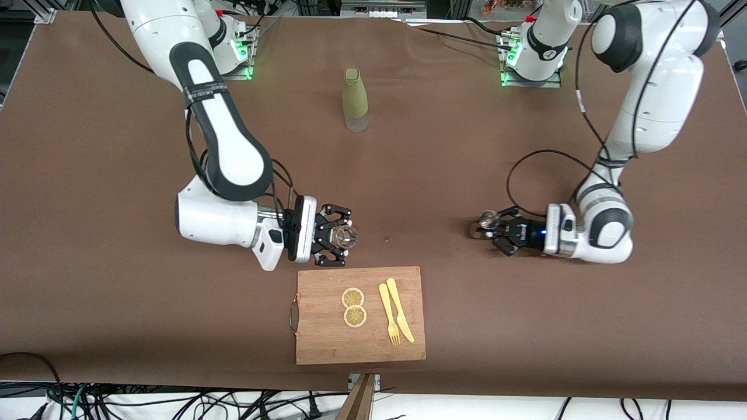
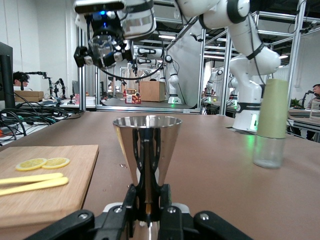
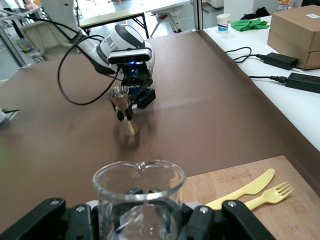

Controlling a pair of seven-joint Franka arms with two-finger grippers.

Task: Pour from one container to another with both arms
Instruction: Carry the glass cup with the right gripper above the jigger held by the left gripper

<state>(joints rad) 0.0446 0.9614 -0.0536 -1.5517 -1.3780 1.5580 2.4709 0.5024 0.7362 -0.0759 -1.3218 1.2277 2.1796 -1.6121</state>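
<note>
My right gripper (image 1: 340,236) is shut on a clear glass beaker (image 1: 345,235), held upright in the air just off the cutting board's edge; in the right wrist view the beaker (image 3: 138,196) fills the space between the fingers. My left gripper (image 1: 489,228) is shut on the waist of a steel jigger (image 1: 484,222), low over bare table toward the left arm's end. The jigger (image 2: 146,145) stands upright between the fingers in the left wrist view. From there the right gripper (image 2: 102,47) shows higher up. The right wrist view shows the jigger (image 3: 121,102) in the left gripper (image 3: 127,111).
A wooden cutting board (image 1: 327,344) near the front edge carries two lemon slices (image 1: 353,307) and a yellow knife (image 1: 399,315) and fork (image 1: 388,315). A green-sleeved bottle (image 1: 355,100) stands between the arm bases. A small speck (image 1: 386,238) lies between the grippers.
</note>
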